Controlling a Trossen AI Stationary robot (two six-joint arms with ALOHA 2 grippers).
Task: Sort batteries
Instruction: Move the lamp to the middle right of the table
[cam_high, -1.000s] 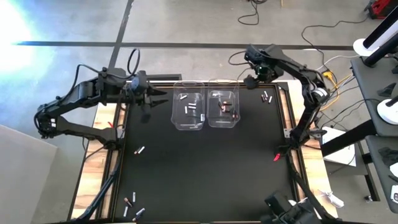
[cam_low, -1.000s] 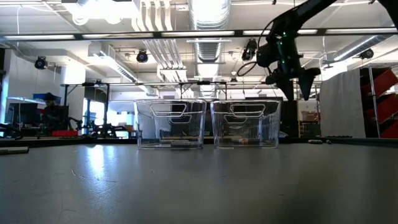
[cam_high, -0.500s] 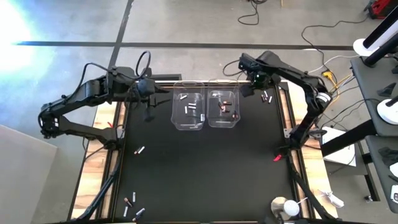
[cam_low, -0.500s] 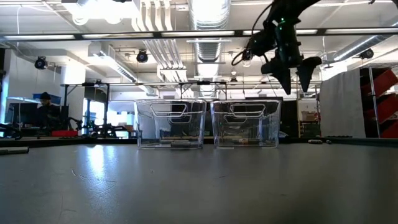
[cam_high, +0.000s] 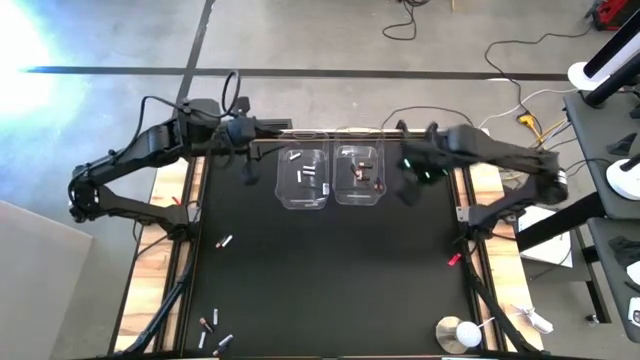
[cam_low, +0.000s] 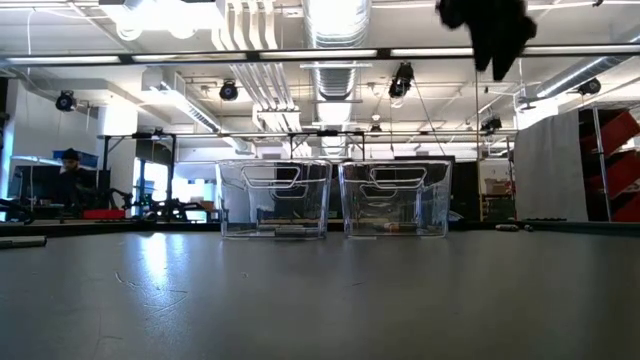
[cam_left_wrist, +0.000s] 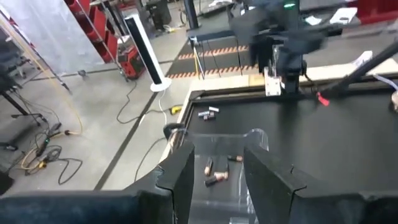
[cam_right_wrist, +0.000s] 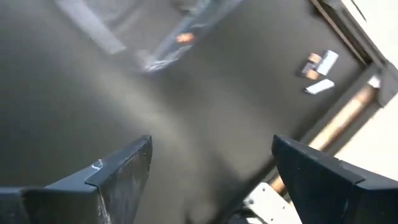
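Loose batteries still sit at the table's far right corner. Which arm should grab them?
Right. The right gripper hangs open and empty beside the right bin, near those batteries. The left gripper is beside the left bin.

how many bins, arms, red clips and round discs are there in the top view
bins: 2
arms: 2
red clip: 1
disc: 1
total: 6

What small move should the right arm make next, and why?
Probably swing the right gripper toward the loose batteries ahead of it: its fingers stand open and empty, and those batteries lie outside the bins.
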